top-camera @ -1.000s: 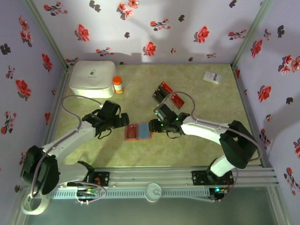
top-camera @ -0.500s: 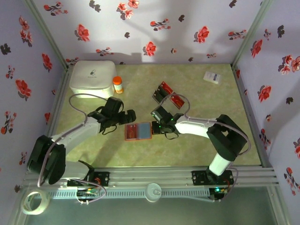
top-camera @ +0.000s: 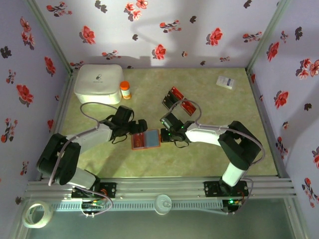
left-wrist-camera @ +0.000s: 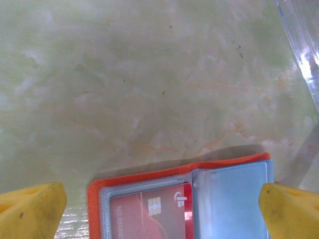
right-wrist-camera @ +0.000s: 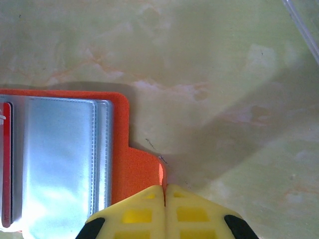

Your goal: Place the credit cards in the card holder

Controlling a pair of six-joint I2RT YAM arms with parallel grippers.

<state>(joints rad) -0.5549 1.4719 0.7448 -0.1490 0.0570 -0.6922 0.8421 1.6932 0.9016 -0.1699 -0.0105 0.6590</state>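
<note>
Flowered walls are closing in a marbled pale-green table [top-camera: 209, 154], and I am working on it from both sides. On the left, my left gripper [top-camera: 139, 127] is sitting over the far edge of the small orange-red folding card holder [top-camera: 146, 140], having swung in from farther out over the past second. Its yellow fingertips [left-wrist-camera: 32, 209] are standing spread wide, grasping nothing, with the open holder lying between them in the left wrist view. A bright red credit card with a gold chip [left-wrist-camera: 149, 211] is already sitting in the left bluish-grey pocket, and the pocket to its right is looking empty.

At the holder's right edge, my right gripper [top-camera: 166, 134], half spread a second ago, is now clenching tight. In the right wrist view its yellow fingers [right-wrist-camera: 144, 206] are meeting on the orange flap sticking out of that edge, so I am judging that I am pinching the flap. The holder itself is lying where it was, open and flat, near the middle of the table.

Beyond my right gripper, the remaining red and black credit cards [top-camera: 178, 101] are lying in a loose heap, apart from the holder. I am reading the new pinch as an anchor: the holder is being held against sliding, leaving my spread left gripper free to work at the pockets.
</note>
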